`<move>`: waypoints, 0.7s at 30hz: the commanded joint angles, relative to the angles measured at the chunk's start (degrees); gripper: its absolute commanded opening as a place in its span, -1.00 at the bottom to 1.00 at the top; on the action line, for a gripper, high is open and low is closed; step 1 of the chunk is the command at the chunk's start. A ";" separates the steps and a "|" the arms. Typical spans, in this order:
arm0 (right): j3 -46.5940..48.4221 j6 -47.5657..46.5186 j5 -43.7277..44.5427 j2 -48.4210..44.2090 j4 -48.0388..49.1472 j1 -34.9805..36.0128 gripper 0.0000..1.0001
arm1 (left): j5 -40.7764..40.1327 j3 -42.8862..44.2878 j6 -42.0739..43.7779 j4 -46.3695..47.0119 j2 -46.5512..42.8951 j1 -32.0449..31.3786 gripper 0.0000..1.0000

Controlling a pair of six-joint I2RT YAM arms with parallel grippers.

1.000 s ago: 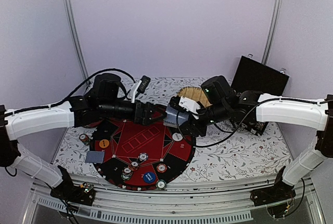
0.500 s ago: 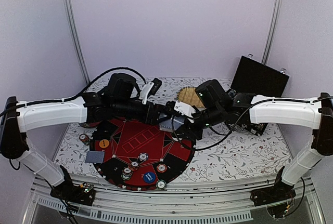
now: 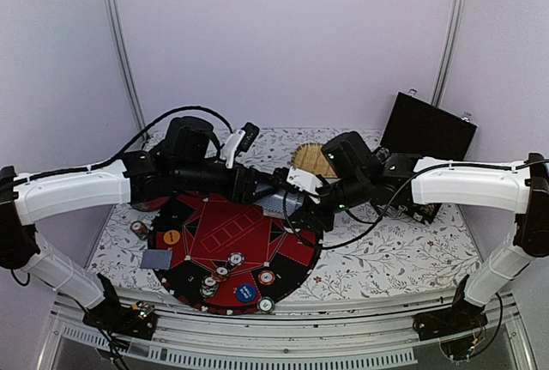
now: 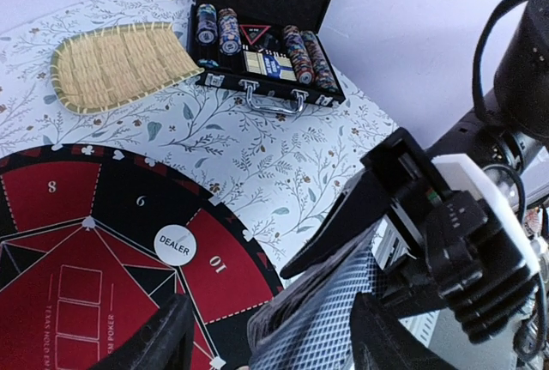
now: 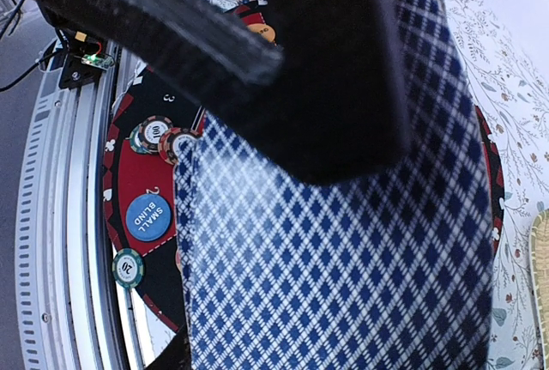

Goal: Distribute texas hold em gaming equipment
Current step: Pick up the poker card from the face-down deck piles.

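Observation:
My right gripper is shut on a deck of playing cards with blue-and-white diamond backs, holding it above the far right edge of the round red-and-black poker mat. The deck fills the right wrist view, with one black finger across it. My left gripper is open, and in the left wrist view the deck sits between its two spread fingers. A white DEALER button and a blue SMALL BLIND button lie on the mat. Chips sit near its front edge.
An oval straw tray lies at the back. An open black chip case with stacked chips and cards stands at the back right. A single card and an orange button lie on the mat's left side. A chip stack lies just off it.
My left arm reached right toward the deck, then drew back slightly. My right gripper brought the deck a little down and left, toward the left gripper.

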 commanded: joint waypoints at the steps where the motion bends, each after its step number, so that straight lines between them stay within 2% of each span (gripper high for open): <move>1: 1.51 -0.50 -0.54 -1.41 1.52 0.30 -0.12 | 0.53 -1.71 0.66 0.03 -2.56 0.45 0.27; 7: 1.47 -0.61 -0.44 -1.31 1.42 0.29 -0.12 | 2.17 -2.67 0.32 -0.15 -3.03 1.05 -0.06; 15: 1.50 -0.79 0.21 -1.58 1.23 0.32 -0.12 | 4.56 -2.32 0.62 -0.79 -3.47 1.13 -0.80; 21: 0.60 -1.26 1.54 -2.44 1.61 0.34 -0.12 | 4.87 -2.44 0.83 -1.95 -5.88 1.12 -1.00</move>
